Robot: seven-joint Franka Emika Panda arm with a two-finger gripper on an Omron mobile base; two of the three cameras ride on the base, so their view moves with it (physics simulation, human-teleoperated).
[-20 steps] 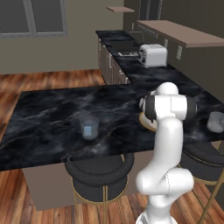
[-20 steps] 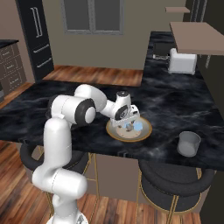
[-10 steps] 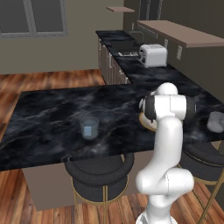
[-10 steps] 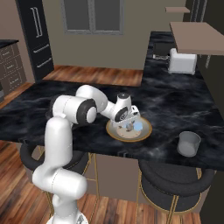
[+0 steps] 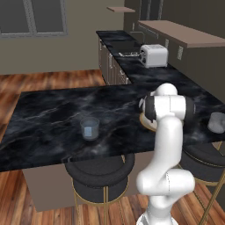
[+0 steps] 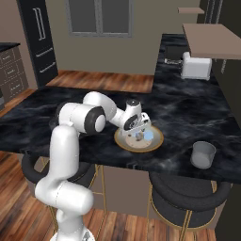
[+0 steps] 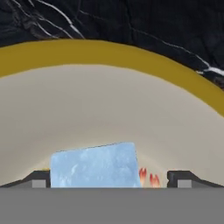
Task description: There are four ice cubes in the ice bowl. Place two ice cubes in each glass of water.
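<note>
Reaching forward and down from its bent elbow, arm sets the hand (image 6: 138, 136) inside the ice bowl (image 6: 154, 142) on the tabletop (image 6: 197, 110). Fingers spread wide, an ice cube (image 7: 94, 166) between them, not pinched. One glass (image 6: 203, 155) right, another (image 5: 89, 128) far left.

The ice bowl (image 6: 139, 139) stands on the counter (image 6: 188, 113), near its front edge. In the bowl lies an ice cube (image 7: 94, 165), between the finger tips (image 7: 38, 178). One glass of water (image 6: 203, 155) stands to the right of the bowl, well apart. The other glass (image 5: 89, 128) stands far to the left. The toaster (image 6: 196, 65) stands behind, on the far counter (image 5: 127, 46).
</note>
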